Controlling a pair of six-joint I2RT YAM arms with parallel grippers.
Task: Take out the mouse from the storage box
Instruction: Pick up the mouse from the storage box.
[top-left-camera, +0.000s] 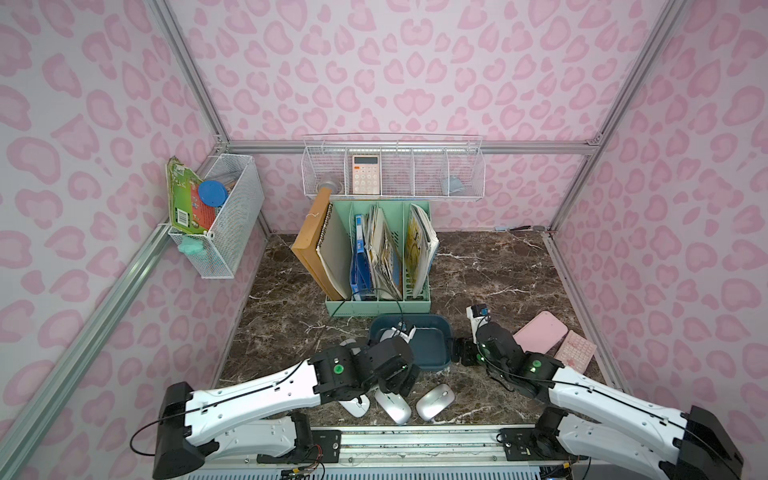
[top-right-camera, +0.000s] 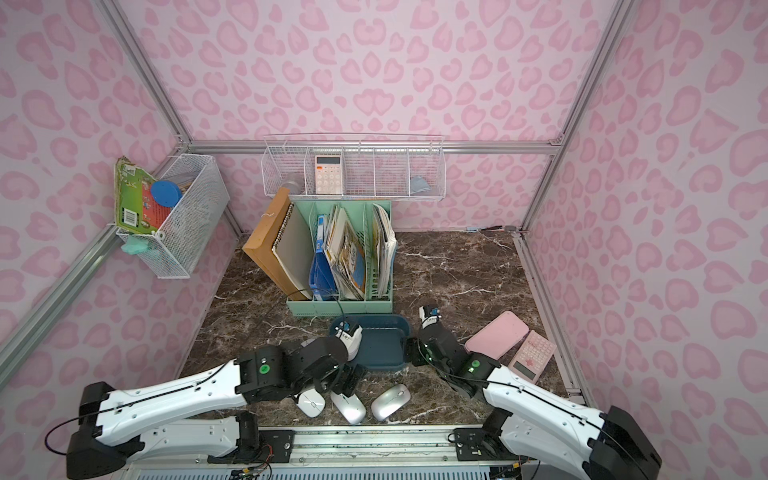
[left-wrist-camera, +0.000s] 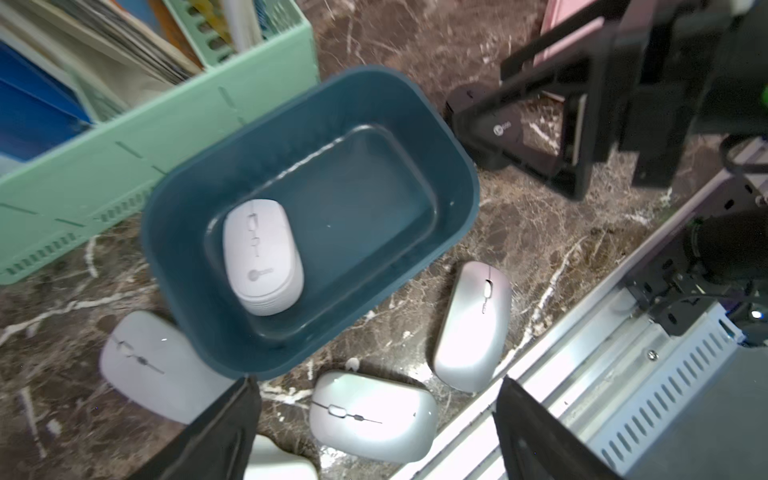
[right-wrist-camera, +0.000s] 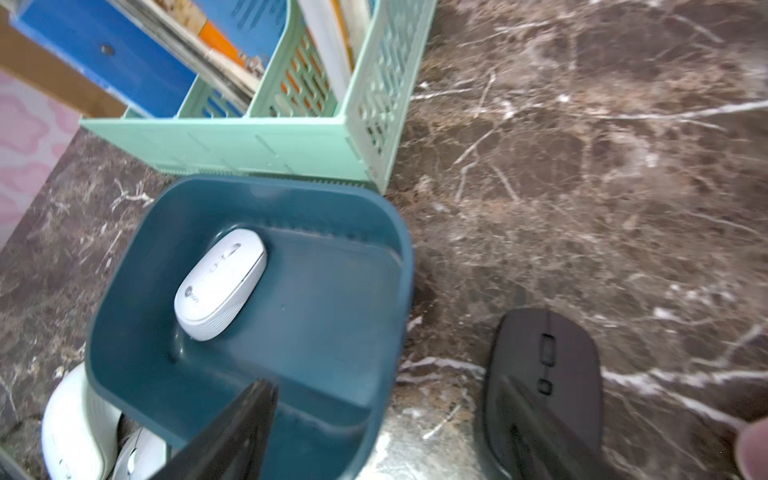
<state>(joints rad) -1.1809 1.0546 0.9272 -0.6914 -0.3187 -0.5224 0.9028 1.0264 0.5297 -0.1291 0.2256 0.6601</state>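
The dark teal storage box (top-left-camera: 434, 345) (left-wrist-camera: 415, 137) (right-wrist-camera: 332, 332) stands in front of the file holder. One white mouse (left-wrist-camera: 262, 257) (right-wrist-camera: 220, 286) lies inside it near a corner. Three silver-white mice (top-left-camera: 434, 401) (top-left-camera: 392, 406) (top-left-camera: 353, 406) lie on the marble in front of the box. My left gripper (left-wrist-camera: 376, 386) (top-left-camera: 400, 383) hangs open above the middle one (left-wrist-camera: 372, 415), touching nothing. My right gripper (right-wrist-camera: 384, 386) (top-left-camera: 465, 351) is open astride the box's side wall, one finger over the inside and the other over a black mouse (right-wrist-camera: 544, 361) (left-wrist-camera: 503, 133) on the table.
A mint-green file holder (top-left-camera: 378, 257) full of books stands just behind the box. A pink flat case (top-left-camera: 540, 332) and a pink calculator (top-left-camera: 575, 351) lie at the right. White wire baskets (top-left-camera: 392, 174) (top-left-camera: 220, 216) hang on the walls. A metal rail (top-left-camera: 415, 440) runs along the front edge.
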